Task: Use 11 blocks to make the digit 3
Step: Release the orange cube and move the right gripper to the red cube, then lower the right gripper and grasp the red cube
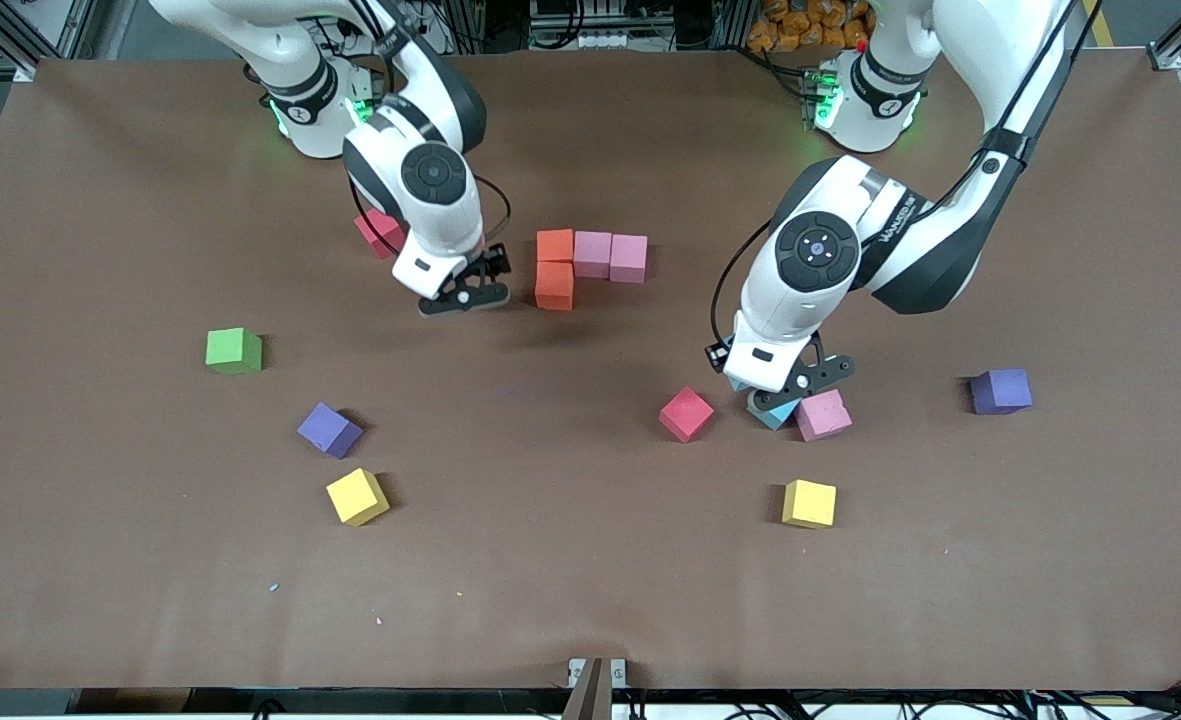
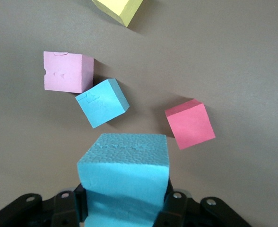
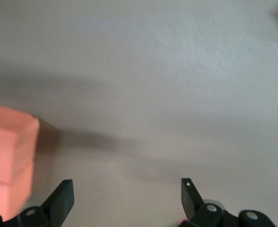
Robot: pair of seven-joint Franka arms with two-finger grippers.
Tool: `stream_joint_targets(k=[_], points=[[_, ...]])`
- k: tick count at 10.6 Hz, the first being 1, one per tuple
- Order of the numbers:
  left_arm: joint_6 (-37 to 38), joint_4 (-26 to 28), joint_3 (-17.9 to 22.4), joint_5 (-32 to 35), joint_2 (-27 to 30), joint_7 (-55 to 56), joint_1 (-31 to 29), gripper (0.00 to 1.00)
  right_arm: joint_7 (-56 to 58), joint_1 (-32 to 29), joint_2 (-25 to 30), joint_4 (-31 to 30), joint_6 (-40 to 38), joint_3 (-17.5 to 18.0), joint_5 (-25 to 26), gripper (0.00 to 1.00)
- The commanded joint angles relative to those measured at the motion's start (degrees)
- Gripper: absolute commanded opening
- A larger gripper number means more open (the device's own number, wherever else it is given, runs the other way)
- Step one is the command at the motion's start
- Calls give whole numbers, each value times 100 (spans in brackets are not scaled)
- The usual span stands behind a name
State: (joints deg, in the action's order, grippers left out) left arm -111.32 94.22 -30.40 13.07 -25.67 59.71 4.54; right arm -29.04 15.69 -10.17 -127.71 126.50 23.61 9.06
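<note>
**Left gripper holds light blue cube, right gripper empty**

Right gripper (image 1: 467,290) hangs spread, holding nothing, over bare table just beside the orange cubes (image 1: 554,266). These touch two pink cubes (image 1: 610,255) in an L. Left gripper (image 2: 125,208) is clamped on a light blue cube (image 2: 124,175), above a second light blue cube (image 2: 102,102) that lies between a pink cube (image 2: 66,71) and a red cube (image 2: 190,124).

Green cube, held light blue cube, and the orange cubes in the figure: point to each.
green cube (image 1: 234,350), front view, top face
held light blue cube (image 2: 124,163), left wrist view, upper face
orange cubes (image 1: 554,268), front view, where the two meet
</note>
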Motion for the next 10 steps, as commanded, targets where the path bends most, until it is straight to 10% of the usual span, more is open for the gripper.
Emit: stream_joint_targets(k=[1, 10], points=[[111, -96, -18, 126, -17, -73, -6, 2, 659, -153, 822, -929, 85, -5, -88, 100], [111, -96, -18, 117, -43, -73, 20, 2, 2383, -180, 1360, -2381, 744, -532, -730, 100]])
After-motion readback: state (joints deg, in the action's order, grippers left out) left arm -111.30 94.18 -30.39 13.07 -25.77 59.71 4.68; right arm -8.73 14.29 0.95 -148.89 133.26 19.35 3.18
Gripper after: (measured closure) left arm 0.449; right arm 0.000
